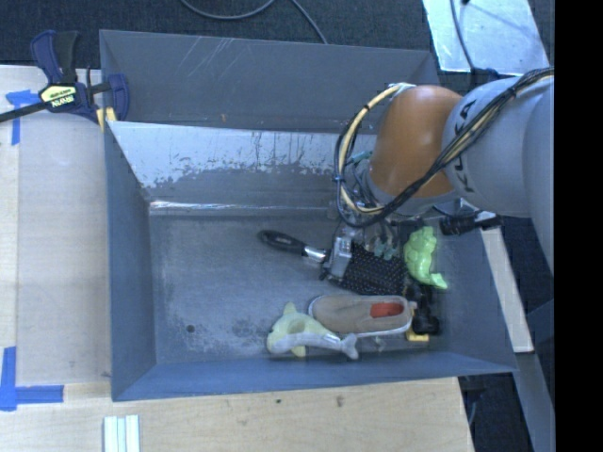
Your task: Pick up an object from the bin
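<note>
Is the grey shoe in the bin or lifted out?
In the bin: the grey shoe lies on its floor beside the pale yellow toy, clear of the gripper.

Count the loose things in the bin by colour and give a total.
Black: 2 (black-handled tool with a mesh head, small block at the lower right)
Green: 1 (lumpy toy)
Pale yellow: 1 (soft toy)
Grey-beige: 1 (shoe with a red patch)
Total: 5, counting only what the arm leaves in sight.
</note>
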Tool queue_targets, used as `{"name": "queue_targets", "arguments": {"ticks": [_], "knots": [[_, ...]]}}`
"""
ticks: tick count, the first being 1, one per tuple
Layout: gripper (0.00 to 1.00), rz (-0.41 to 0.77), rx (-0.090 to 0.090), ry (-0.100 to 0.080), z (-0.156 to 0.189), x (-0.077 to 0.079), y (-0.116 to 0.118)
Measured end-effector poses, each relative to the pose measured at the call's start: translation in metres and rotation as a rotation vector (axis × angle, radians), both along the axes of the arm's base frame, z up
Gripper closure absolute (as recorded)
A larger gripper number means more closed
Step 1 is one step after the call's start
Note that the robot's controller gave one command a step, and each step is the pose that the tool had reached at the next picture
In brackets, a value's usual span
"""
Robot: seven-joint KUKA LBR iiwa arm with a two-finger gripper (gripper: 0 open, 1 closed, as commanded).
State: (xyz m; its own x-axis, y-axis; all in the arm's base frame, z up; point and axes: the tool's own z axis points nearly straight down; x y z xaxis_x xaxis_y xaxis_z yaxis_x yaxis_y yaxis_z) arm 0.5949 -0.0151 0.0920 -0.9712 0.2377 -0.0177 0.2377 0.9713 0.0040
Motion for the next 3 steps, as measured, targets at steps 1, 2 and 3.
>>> {"name": "queue_targets", "arguments": {"ticks": [1, 2, 3], "knots": [[0.00, 0.038, 0.001, 0.004, -0.018, 0.001, 0.011], [1.00, -0.092, 0.002, -0.003, -0.021, -0.010, 0.028], [1.00, -0.091, 0.002, -0.003, -0.021, -0.010, 0.029]]}}
